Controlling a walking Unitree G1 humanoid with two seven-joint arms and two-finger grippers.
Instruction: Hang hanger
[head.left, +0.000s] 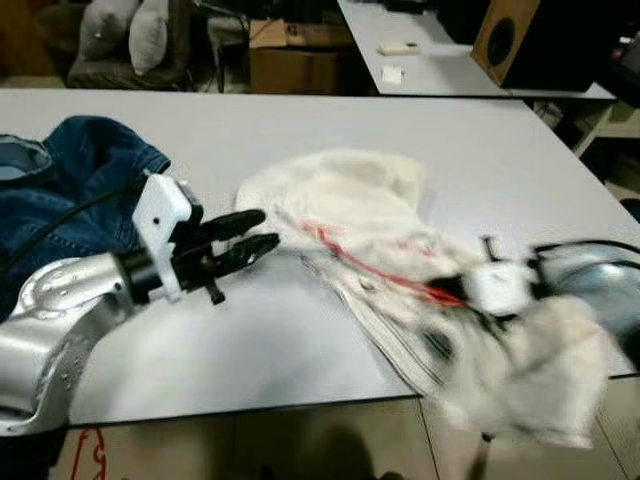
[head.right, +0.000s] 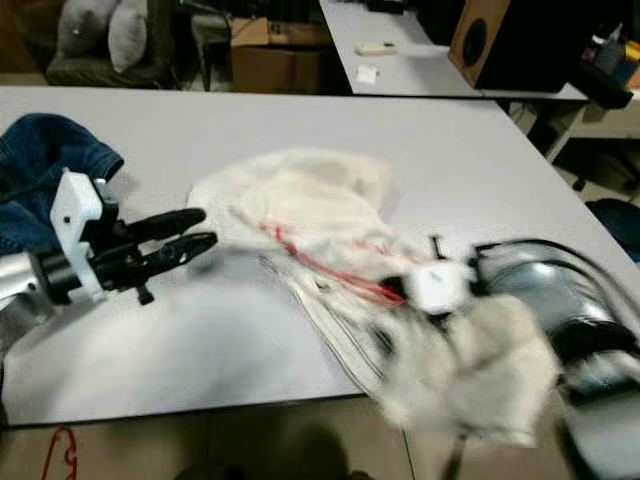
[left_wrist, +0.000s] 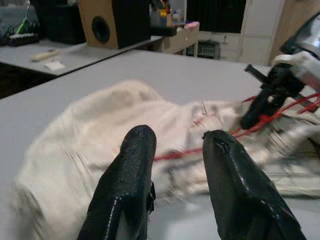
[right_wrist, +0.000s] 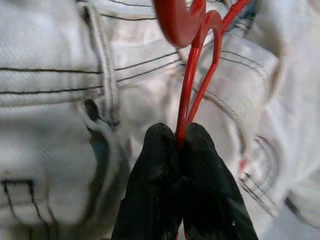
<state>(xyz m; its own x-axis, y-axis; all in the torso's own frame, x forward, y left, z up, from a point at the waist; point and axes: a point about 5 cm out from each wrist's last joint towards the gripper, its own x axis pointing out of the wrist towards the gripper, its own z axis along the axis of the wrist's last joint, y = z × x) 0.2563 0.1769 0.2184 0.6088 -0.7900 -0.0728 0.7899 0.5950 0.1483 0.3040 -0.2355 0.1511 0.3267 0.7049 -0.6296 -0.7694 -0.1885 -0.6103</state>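
A cream-white garment (head.left: 350, 215) lies crumpled on the white table (head.left: 480, 140), with a thin red hanger (head.left: 375, 268) running across it. My right gripper (right_wrist: 181, 142) is shut on the red hanger (right_wrist: 192, 75) at the table's near right edge, where part of the garment (head.left: 540, 370) hangs over the edge, blurred. My left gripper (head.left: 262, 232) hovers just left of the garment, fingers slightly open with nothing between them. In the left wrist view the two black fingers (left_wrist: 130, 170) point at the garment (left_wrist: 100, 125) and the right gripper (left_wrist: 260, 107) beyond.
A blue denim jacket (head.left: 70, 190) lies on the table's left side. Behind stand a second white table (head.left: 440, 70) with a wooden speaker (head.left: 510, 35), cardboard boxes (head.left: 290, 55) and a chair with grey cushions (head.left: 125, 35). Floor lies below the near edge.
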